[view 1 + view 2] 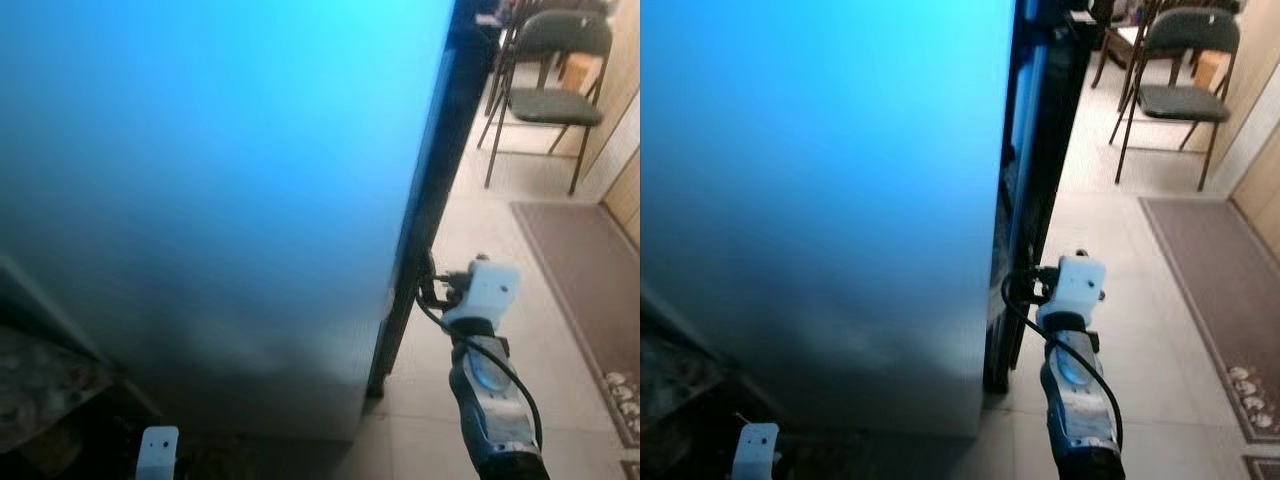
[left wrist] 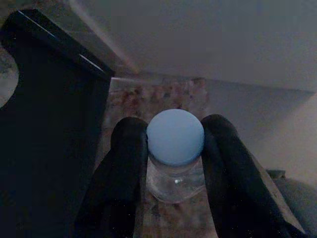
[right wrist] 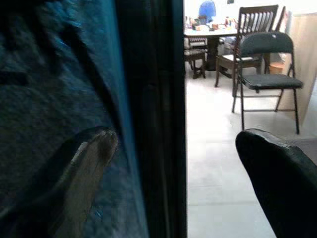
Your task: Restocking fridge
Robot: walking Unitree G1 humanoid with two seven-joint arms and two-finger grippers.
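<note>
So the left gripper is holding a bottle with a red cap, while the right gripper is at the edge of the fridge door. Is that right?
Not quite: the cap is pale blue, not red, as the left wrist view shows. The rest holds: the left gripper is shut on the bottle, and the right gripper straddles the edge of the fridge door.

Readable text: none that I can find. Fridge door [image 1: 220, 180]: plain blue, no lettering. Bottle [image 2: 175, 144] cap: blank (any label is hidden between the fingers). Rug [image 1: 590, 290] border: pattern only, no words. Items on the far table [image 3: 210, 30]: too small to read.
</note>
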